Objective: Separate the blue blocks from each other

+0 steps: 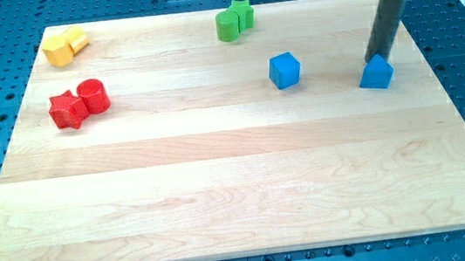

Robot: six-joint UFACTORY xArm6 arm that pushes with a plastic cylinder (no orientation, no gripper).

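Note:
A blue cube [284,69] lies right of the board's centre, toward the view's top. A blue triangular block [376,73] lies well to its right, with bare board between them. My dark rod comes down from the view's top right. My tip [373,59] is at the triangular block's top edge, touching or nearly touching it, and far to the right of the cube.
Two green blocks [232,20] sit together at the top centre. Two yellow blocks [63,46] sit at the top left corner. A red star [66,110] and a red cylinder [92,95] touch at the left. The wooden board [238,182] rests on a blue perforated table.

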